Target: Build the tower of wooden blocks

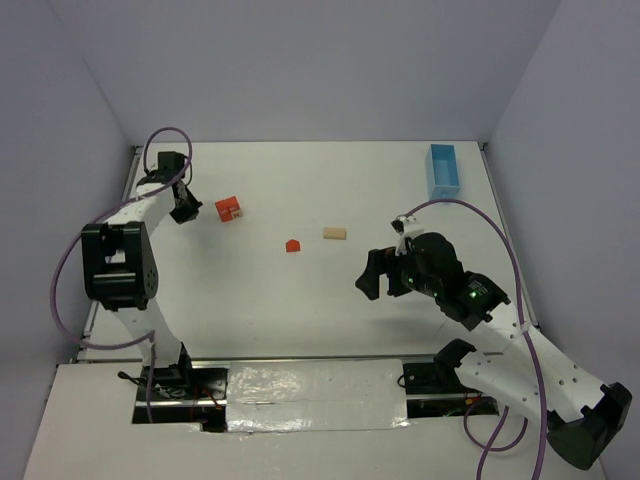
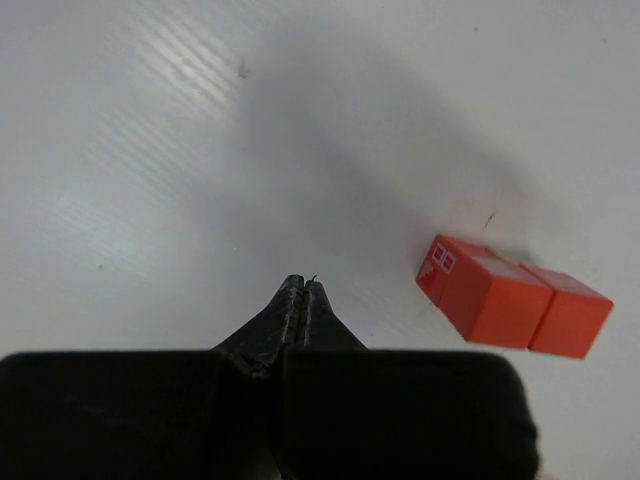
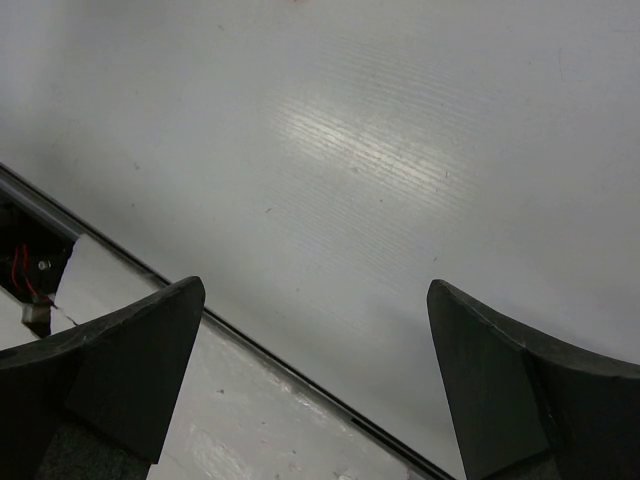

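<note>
A: Left gripper [image 2: 303, 290], fingers?
B: Pressed together, nothing between them. It sits just beside the two red-orange wooden blocks [image 2: 510, 300], which touch side by side toward the far-left corner of the white table [image 1: 300, 320].
A: Right gripper [image 3: 312, 290]?
B: Fingers wide apart, empty, over the near-right area.
A: Other pieces?
B: Small red-orange wooden block [image 1: 293, 245] mid-table; pale tan wooden bar [image 1: 334, 233] near it, apart. Light-blue rectangular tray [image 1: 444, 170] at the far-right corner.
</note>
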Controlling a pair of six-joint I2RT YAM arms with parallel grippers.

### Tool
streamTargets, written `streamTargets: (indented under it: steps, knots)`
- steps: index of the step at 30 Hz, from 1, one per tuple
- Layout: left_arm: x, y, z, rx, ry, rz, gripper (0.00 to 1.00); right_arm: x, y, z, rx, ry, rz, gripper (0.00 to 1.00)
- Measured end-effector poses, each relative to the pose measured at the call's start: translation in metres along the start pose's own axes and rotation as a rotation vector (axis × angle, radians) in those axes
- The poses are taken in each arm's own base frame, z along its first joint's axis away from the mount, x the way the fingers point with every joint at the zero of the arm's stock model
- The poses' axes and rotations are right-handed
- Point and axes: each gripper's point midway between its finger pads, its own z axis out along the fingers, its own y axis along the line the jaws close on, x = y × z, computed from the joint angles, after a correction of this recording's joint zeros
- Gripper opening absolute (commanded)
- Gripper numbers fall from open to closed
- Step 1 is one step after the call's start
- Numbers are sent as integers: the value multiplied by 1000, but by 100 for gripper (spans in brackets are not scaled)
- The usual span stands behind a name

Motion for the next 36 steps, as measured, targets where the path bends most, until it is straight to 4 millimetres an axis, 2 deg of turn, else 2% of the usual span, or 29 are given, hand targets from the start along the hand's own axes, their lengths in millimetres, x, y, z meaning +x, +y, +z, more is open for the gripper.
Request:
streamTargets:
  steps: [3,6,8,13,15,36]
  knots:
    - [2,-10,25,21,52,17,0,0,0,0,-1,0,0,100]
    - [7,-14,33,47,79,34,0,0,0,0,-1,0,-1,100]
    - [6,-17,32,62,84,37,0,0,0,0,-2,1,-1,100]
    - [-17,-37,29,120,45,54,0,0,1,0,-5,2,-4,100]
    - [-21,-41,27,137,38,65,0,1,1,0,-6,3,-5,100]
    - [-5,-59,25,200,86,95,0,2,2,1,-7,11,-8,100]
